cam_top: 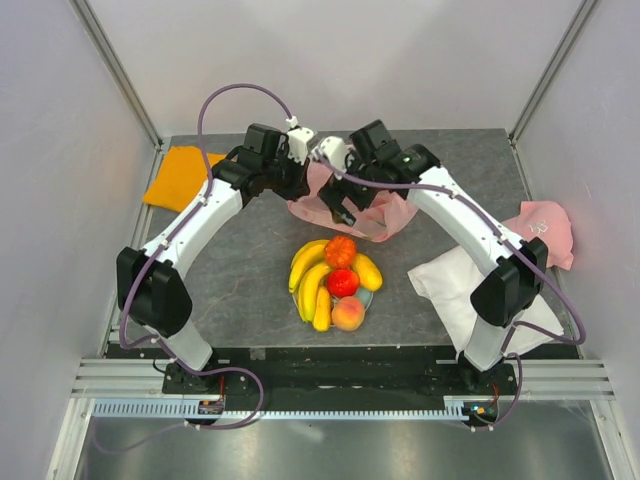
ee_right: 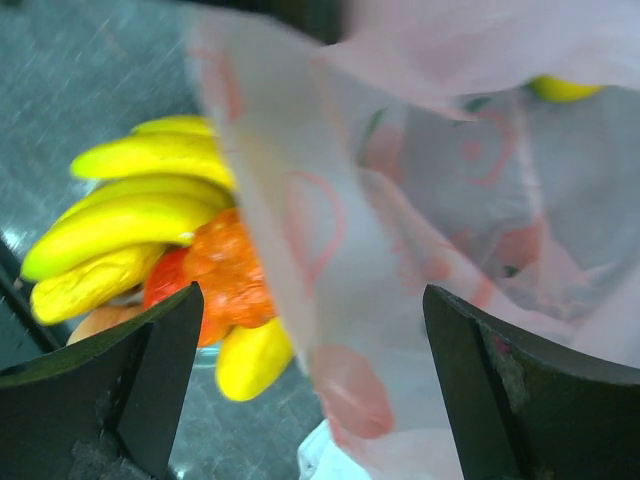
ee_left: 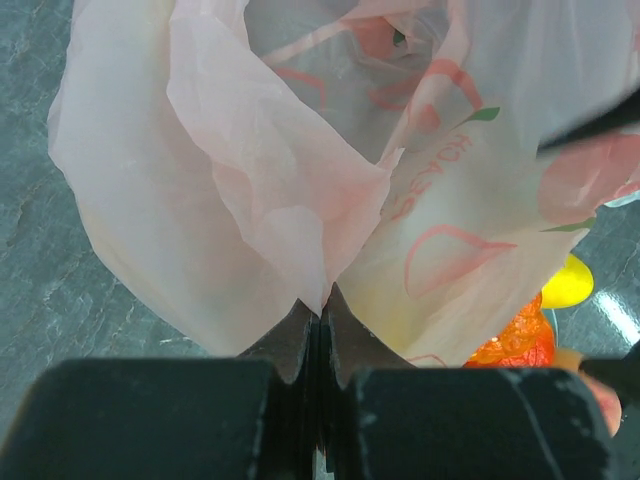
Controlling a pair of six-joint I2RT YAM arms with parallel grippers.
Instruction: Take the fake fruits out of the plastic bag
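Hanging pinched in the clenched left gripper (ee_left: pixel 320 305), the plastic bag (cam_top: pixel 395 215) droops over the table's (cam_top: pixel 240 260) far middle. The right gripper (ee_right: pixel 310 300) gapes wide, bag film loose in its gap. The fake fruits (cam_top: pixel 335 280) lie heaped at centre, with bare slate to their left and a white cloth (cam_top: pixel 450 280) to their right.

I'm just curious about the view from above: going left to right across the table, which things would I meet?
From the left: orange cloth → fake fruits → white cloth → pink cap.
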